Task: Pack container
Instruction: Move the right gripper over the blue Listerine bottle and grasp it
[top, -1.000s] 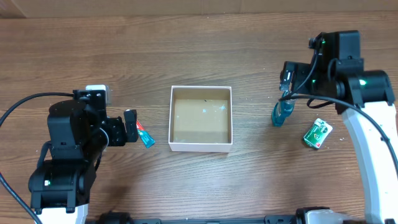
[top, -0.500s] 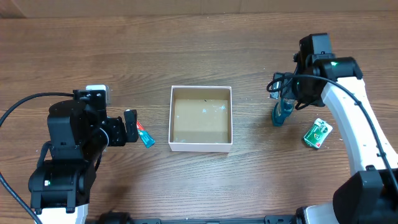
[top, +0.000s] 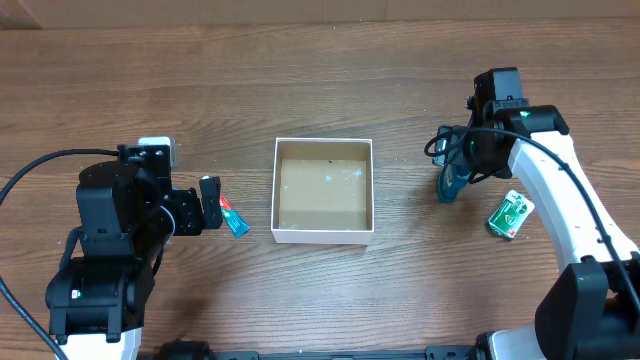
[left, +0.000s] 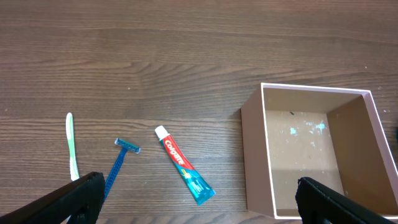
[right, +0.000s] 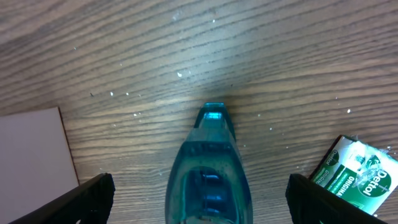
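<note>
The container, a shallow white-walled box with a tan floor, sits mid-table and holds nothing; it also shows in the left wrist view. A teal bottle stands right of it. My right gripper is open, its fingers spread either side of the bottle, not touching it. A green Dettol soap pack lies further right. My left gripper is open and empty above a Colgate toothpaste tube left of the box.
A blue razor and a white-green toothbrush lie left of the toothpaste tube. The table is dark wood. Both arms' cables hang near the table's sides.
My right arm has swung in and lowered over the teal bottle, its fingers now straddling it. The left arm and all objects have stayed still.
</note>
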